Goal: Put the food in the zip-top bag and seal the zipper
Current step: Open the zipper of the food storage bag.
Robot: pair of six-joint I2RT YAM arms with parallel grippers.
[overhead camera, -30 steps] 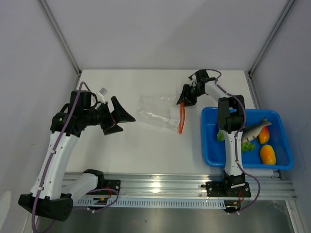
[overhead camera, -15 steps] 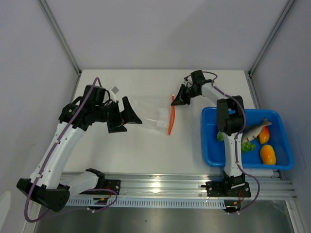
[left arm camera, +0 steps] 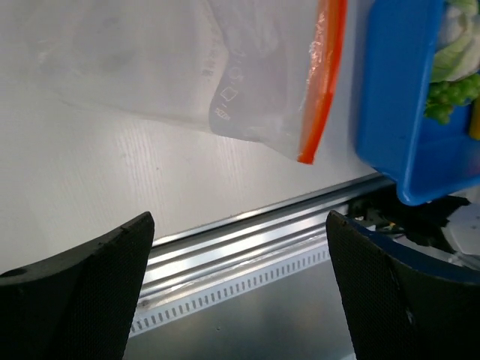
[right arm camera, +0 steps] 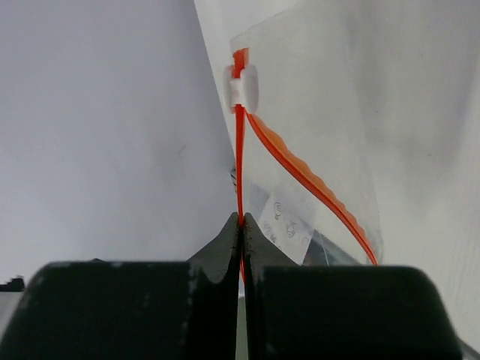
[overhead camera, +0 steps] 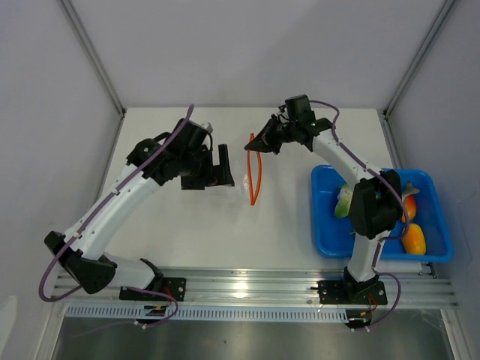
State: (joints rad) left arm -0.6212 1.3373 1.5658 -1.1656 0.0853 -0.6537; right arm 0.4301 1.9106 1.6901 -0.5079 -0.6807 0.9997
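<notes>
The zip-top bag (right arm camera: 315, 112) hangs lifted off the table, clear and crinkly. My right gripper (overhead camera: 256, 144) is shut on one lip of its orange-red zipper (overhead camera: 255, 176), the pinch (right arm camera: 240, 225) sitting below the white slider (right arm camera: 241, 84). The other lip (right arm camera: 315, 187) bows away, so the mouth gapes. My left gripper (overhead camera: 228, 168) stands open just left of the bag, holding nothing; in its own view the bag (left arm camera: 225, 75) and orange strip (left arm camera: 322, 82) hang ahead of the wide-apart fingers (left arm camera: 75, 292). The food, yellow-orange fruit (overhead camera: 412, 238) and green pieces (overhead camera: 382, 225), lies in the tray.
The blue tray (overhead camera: 322, 225) sits at the right near edge, partly covered by the right arm; a toy fish (overhead camera: 397, 199) lies in it too. A metal rail (overhead camera: 247, 289) runs along the front. Grey walls close in both sides and the back.
The right gripper closed on the zipper lip and carried the bag up and leftward. The left arm swung right and forward, arriving beside the bag, still open.
</notes>
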